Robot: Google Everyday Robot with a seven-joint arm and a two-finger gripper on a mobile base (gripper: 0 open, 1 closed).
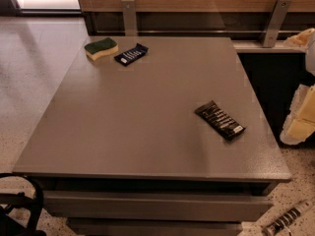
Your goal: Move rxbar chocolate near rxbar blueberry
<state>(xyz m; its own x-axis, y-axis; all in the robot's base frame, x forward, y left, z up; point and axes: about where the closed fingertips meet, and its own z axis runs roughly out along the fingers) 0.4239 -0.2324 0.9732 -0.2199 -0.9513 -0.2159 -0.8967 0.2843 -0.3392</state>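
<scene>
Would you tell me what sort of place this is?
Probably an office break area: a grey table, a speckled floor, a green-and-yellow sponge and a long black snack-bar wrapper. The gripper is partly in view.

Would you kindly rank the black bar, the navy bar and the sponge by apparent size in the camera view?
1. Long flat black snack-bar wrapper, though nearest the camera.
2-3. Green-and-yellow sponge and flat navy-blue snack-bar wrapper: alike, unranked.
The tool sits bottom right, beside the table.
</scene>
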